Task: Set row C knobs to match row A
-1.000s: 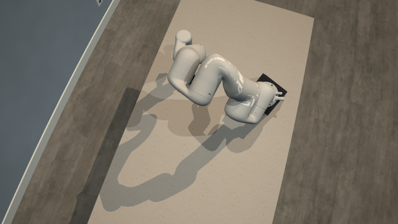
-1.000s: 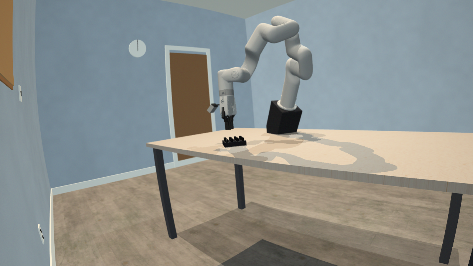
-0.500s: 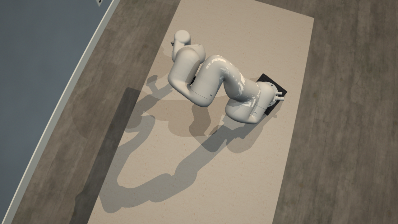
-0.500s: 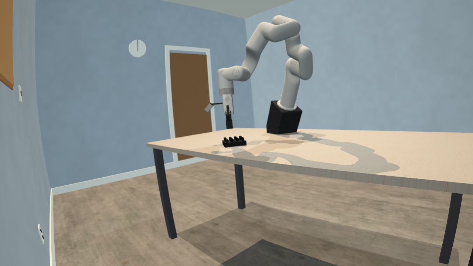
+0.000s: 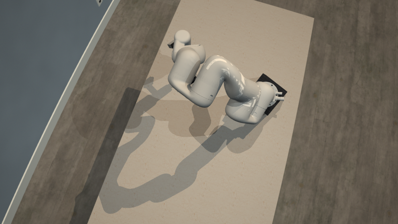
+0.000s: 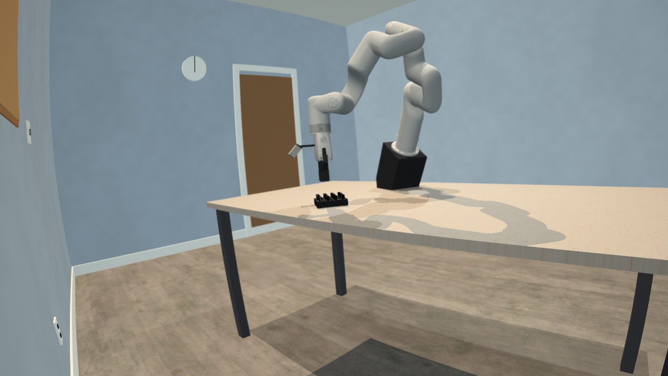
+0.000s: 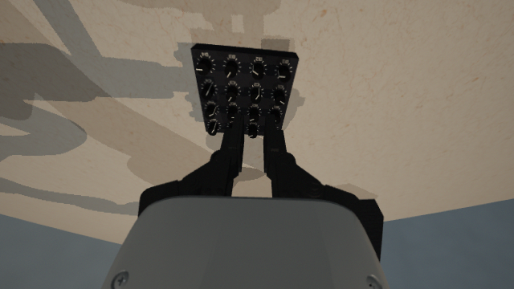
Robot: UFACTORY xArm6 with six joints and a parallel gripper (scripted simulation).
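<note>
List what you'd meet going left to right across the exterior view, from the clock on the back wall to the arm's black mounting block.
Round wall clock → brown door → gripper → black mounting block

The box is black and flat, lying on the table. Sixteen black knobs with white lines rise from the box in four rows, each in a ring of white marks.

Toward the box's front, D4 points to the box's right and D3 mostly to its rear. In row C, C3 points mostly to the box's rear, and C1 to its rear and left. C2 and C4 are too small to read surely. At the box's rear, A1 and A3 are largely hidden.
</note>
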